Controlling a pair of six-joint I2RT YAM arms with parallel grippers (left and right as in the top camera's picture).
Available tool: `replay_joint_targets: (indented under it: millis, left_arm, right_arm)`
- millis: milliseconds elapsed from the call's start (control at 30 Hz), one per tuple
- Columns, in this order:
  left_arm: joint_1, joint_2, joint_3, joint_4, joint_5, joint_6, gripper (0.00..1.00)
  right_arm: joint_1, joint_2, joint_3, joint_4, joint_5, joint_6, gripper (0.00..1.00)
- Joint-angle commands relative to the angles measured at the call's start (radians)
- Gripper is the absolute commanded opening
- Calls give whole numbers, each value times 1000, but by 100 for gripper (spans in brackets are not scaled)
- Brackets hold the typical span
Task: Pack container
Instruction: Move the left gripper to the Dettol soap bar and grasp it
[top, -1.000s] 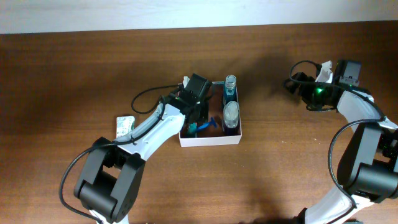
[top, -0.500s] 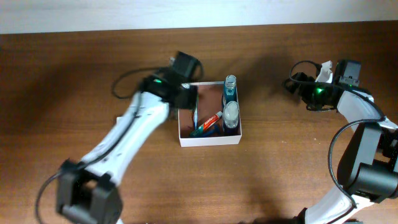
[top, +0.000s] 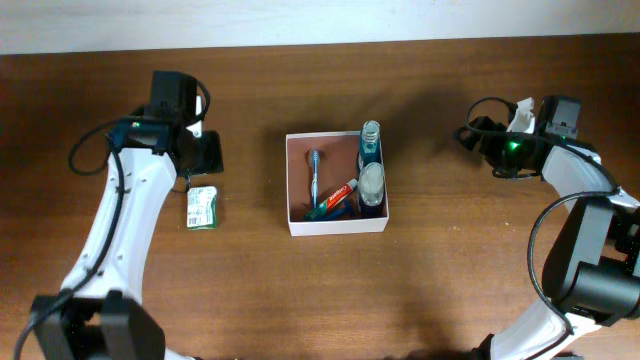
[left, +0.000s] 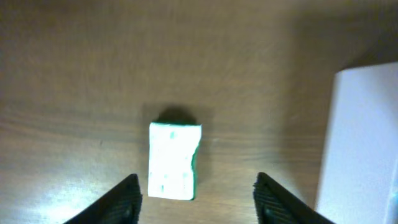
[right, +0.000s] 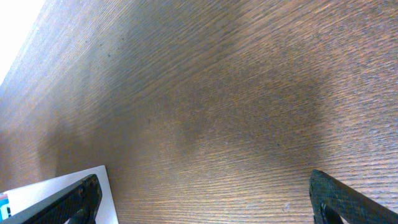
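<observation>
left hand (left: 199, 198) spread above green-white packet (left: 174, 160), near container (top: 337, 226)

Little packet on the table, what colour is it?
The packet is white and green; left wrist view.

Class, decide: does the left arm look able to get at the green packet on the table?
Probably yes: its open tool hangs over the packet, with nothing between them.

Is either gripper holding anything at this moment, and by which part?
Nothing is held. The left gripper is open, the green-and-white packet lying untouched on the table; the right gripper is open too, nothing between its fingers.
</observation>
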Motion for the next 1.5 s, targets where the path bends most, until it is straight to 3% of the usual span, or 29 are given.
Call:
replay_joint_targets:
  millis: [0, 100, 167, 667, 833, 1467]
  left_arm:
    - [37, 83, -79, 40, 8, 12, 77]
    - [50, 148, -99, 44, 7, 13, 94]
    - [51, 187, -100, 43, 7, 13, 96]
    - [51, 363, -105, 39, 7, 12, 95]
    - [51, 363, -105, 43, 7, 12, 67]
    - [51, 361, -73, 63, 53, 12, 41]
  right_arm:
    - [-1, 3, -1, 3, 5, -6, 98]
    - [-1, 3, -1, 3, 5, -6, 98]
    - [-1, 3, -1, 3, 5, -6, 98]
    - [-1, 3, -1, 3, 5, -6, 98]
    - [-1, 3, -1, 3, 5, -6, 98]
    - [-1, 3, -1, 3, 5, -6, 98]
